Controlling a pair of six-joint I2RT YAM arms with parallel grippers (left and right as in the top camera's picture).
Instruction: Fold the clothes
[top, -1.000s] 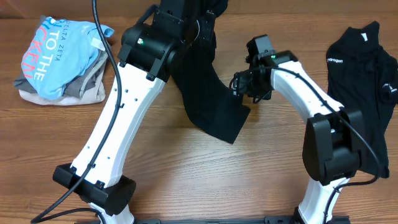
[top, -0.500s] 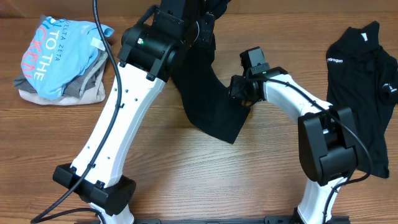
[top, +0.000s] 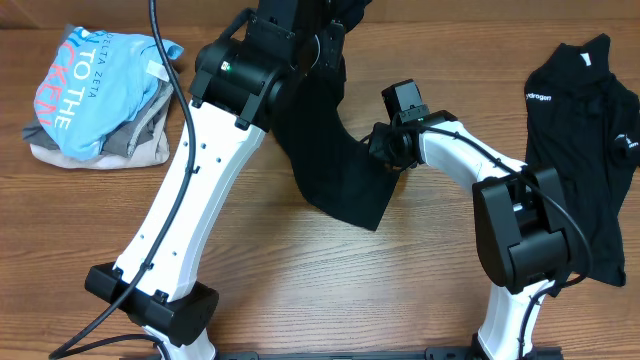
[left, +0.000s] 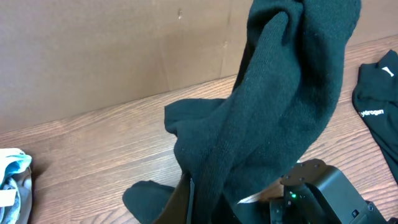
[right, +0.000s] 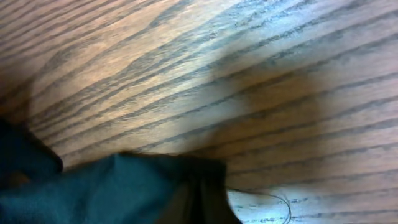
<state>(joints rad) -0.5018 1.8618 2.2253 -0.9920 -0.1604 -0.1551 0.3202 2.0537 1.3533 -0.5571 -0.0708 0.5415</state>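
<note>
A black shirt (top: 340, 170) hangs from my left gripper (top: 322, 35), which is raised at the back of the table and shut on its upper part. In the left wrist view the same shirt (left: 280, 93) drapes over the fingers (left: 189, 202). Its lower end trails onto the wood. My right gripper (top: 379, 150) is shut on that shirt's right edge, low down, and dark cloth (right: 112, 186) fills the bottom of the right wrist view. A second black shirt (top: 585, 140) with a small white chest logo lies flat at the right.
A pile of folded garments (top: 95, 95), a light-blue lettered tee on top of grey and beige ones, sits at the far left. The brown wall (left: 124, 50) runs along the table's back edge. Bare wood table (top: 380, 290) lies between the arm bases.
My right gripper moved left to the hanging shirt's edge and closed on it. The left arm and the shirt it holds stayed put.
</note>
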